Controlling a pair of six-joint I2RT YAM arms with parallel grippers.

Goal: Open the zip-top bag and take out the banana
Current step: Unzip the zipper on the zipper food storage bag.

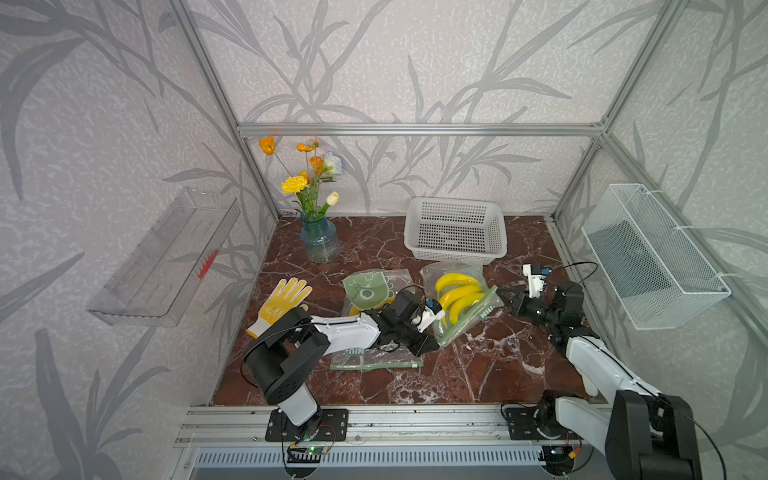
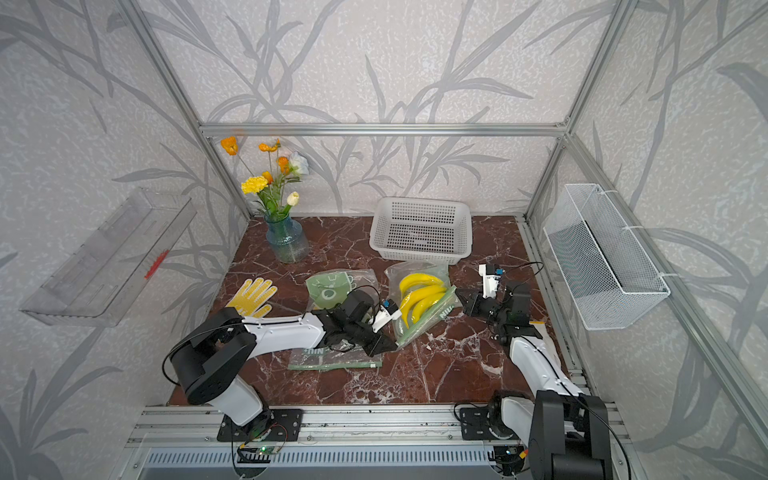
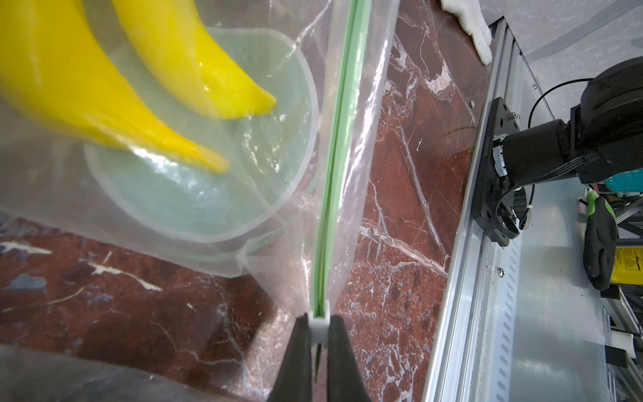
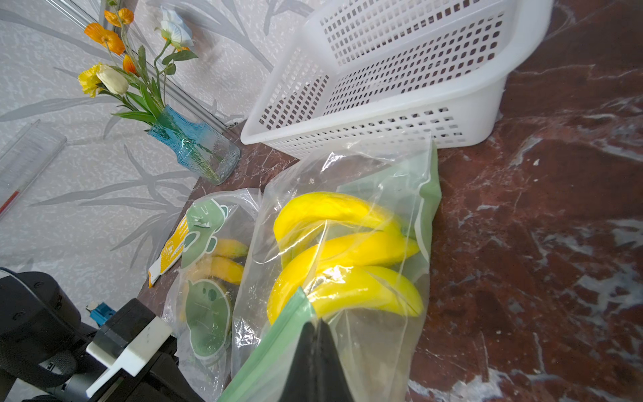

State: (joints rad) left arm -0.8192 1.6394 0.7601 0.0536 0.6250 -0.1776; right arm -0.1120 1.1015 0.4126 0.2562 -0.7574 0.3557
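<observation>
Two tools are clenched on one zip-top bag (image 1: 451, 270), and the step in hand looks like a clean pull along its zip. The left tool (image 3: 319, 323) is pinched on the white slider (image 3: 319, 317) at one end of the green track (image 3: 339, 156). The right tool (image 4: 315, 325) is nipped tight on the green-banded corner at the other end. The banana (image 1: 457, 291), a bunch of three, is inside the bag, which lies on the right half of the bench (image 1: 478, 374), just in front of the white basket (image 1: 455, 226) at the rear edge. I cannot tell from the left wrist view whether the two green lips are sealed or only lying close.

To do this well, I would keep the track stretched straight between the two grips, so the slider rides without bunching the film. The pull should run along the track and low over the bench. Lifting would let the fruit sag and twist the mouth. The thin film could slip from the right tool.

The bench is dark red marble with white veins and looks smooth, so a released bag would likely slide. A second, printed bag (image 1: 370, 291) lies just beside the first toward the middle, and its zip end (image 1: 374, 361) lies nearer the front edge. A yellow glove (image 1: 282, 301) is by the left edge and a vase of flowers (image 1: 319, 241) near the rear left corner. Leaf-patterned walls close three sides, carrying a clear rack (image 1: 166, 257) and a wire rack (image 1: 656, 257).
</observation>
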